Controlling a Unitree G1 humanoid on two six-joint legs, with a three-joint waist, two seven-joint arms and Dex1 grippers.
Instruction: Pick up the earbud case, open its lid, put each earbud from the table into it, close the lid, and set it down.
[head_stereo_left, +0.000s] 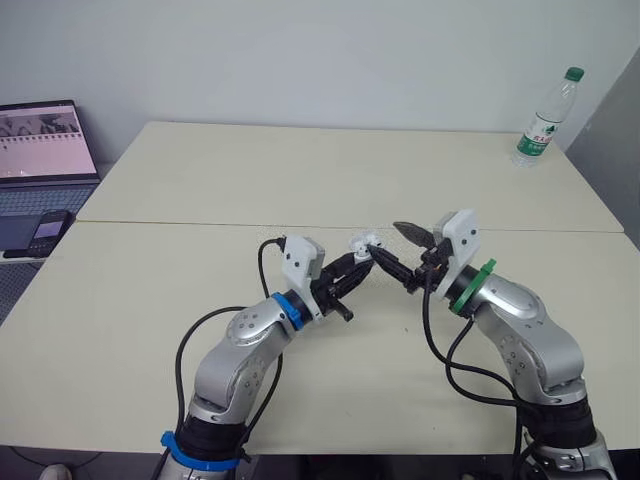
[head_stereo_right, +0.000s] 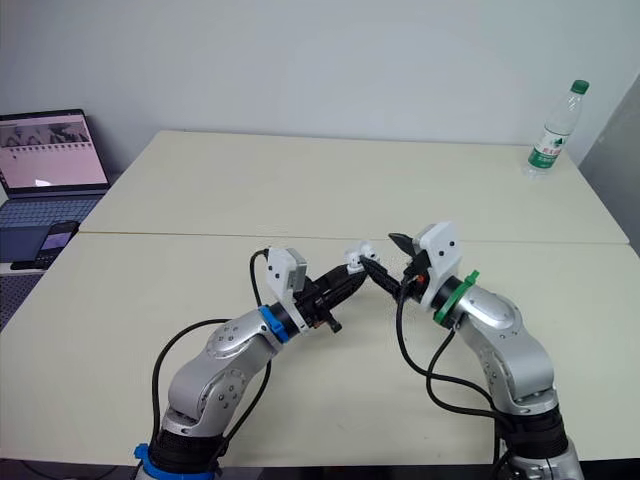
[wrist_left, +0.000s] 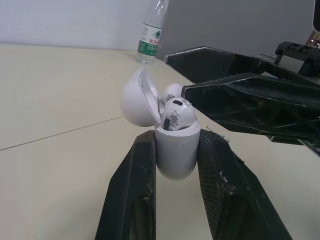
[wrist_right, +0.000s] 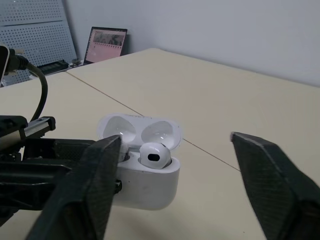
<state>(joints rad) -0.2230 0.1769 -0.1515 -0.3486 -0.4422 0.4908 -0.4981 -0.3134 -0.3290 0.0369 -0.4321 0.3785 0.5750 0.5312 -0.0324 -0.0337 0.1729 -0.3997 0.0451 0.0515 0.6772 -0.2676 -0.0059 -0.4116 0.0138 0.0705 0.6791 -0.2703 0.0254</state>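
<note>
My left gripper (head_stereo_left: 362, 258) is shut on the white earbud case (wrist_left: 175, 150) and holds it above the table's middle. The lid (wrist_left: 140, 97) stands open. One earbud (wrist_left: 176, 114) sits in the case's mouth, and a second white earbud head (wrist_left: 172, 91) shows just behind it. My right gripper (wrist_right: 175, 137) is open with its fingers wide apart. One of its black fingers (wrist_left: 240, 100) reaches to the case's opening and covers one slot, while the other stays clear of the case. In the right wrist view an earbud (wrist_right: 152, 154) rests in the uncovered slot.
A plastic water bottle (head_stereo_left: 545, 118) stands at the table's far right corner. An open laptop (head_stereo_left: 45, 150) and a phone (head_stereo_left: 48, 232) lie on a separate surface to the left. A seam (head_stereo_left: 180, 224) crosses the tabletop just behind the grippers.
</note>
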